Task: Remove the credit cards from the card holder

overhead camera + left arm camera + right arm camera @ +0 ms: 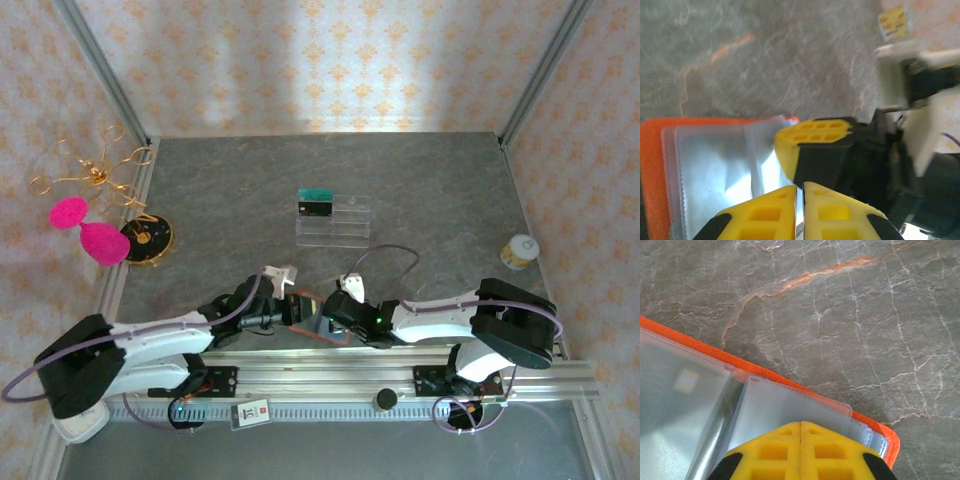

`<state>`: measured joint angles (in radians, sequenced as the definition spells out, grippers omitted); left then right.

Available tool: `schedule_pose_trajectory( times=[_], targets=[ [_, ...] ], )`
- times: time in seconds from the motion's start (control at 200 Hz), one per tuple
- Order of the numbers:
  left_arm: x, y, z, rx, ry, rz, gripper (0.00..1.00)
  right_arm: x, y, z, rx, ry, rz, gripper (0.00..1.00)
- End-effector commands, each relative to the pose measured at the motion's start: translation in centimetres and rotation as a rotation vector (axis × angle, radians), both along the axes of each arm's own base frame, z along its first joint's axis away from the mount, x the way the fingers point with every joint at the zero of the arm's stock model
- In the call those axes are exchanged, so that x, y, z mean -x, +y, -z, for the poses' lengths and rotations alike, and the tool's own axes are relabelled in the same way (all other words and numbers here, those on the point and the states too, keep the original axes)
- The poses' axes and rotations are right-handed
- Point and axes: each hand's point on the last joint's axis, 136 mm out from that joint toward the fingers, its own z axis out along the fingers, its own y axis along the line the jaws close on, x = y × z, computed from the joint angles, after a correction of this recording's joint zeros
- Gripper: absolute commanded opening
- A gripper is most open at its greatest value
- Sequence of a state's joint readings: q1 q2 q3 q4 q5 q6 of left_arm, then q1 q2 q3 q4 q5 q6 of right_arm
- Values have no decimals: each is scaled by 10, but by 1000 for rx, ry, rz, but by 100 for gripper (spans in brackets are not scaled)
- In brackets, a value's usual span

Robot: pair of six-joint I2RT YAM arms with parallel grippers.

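2 cards, the teal card (318,193) and the dark card (314,208), stand already in the clear rack (345,230) at the far middle of the table (430,200), well apart from the card holder (318,322). So I judge the main part of the task as done.

The card holder lies open at the near edge, between my 2 arms. The left gripper (290,305) is at its left side and the right gripper (335,312) at its right side.

In the left wrist view the clear sleeves (715,170) are spread over the orange cover and look empty to me. In the right wrist view 1 sleeve shows a small pale patch (687,380). I cannot tell if this is a reflection or something inside.

The fingers of the left gripper are almost together, with a thin slit between them. I cannot tell if a sleeve edge is caught there. The fingers of the right gripper are pressed fully together, low over a sleeve near the corner of the holder. Whether they pinch the plastic, I cannot tell.

What remains, in my judgement: to check the sleeves for 1 more card, then to let the holder go.
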<state>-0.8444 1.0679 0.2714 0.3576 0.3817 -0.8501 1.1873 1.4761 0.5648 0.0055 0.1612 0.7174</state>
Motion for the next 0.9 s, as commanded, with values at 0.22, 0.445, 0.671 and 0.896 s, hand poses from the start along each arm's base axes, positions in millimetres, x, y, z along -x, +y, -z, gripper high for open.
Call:
schedule_pose_trajectory(
  times=[0.22,0.445,0.671,0.896],
  targets=[
    [-29,75,5,-284,-93,-286,35,-4,11,-45,79,-149,-107,30],
    [-30,91,2,-255,-117,-360,41,12,59,-43,191,-148,-235,34],
    [-25,95,6,-253,-110,-345,41,13,65,-10,322,-119,-211,36],
    [-21,94,8,-228,-109,-330,41,19,54,21,405,-63,-221,26]
  ],
)
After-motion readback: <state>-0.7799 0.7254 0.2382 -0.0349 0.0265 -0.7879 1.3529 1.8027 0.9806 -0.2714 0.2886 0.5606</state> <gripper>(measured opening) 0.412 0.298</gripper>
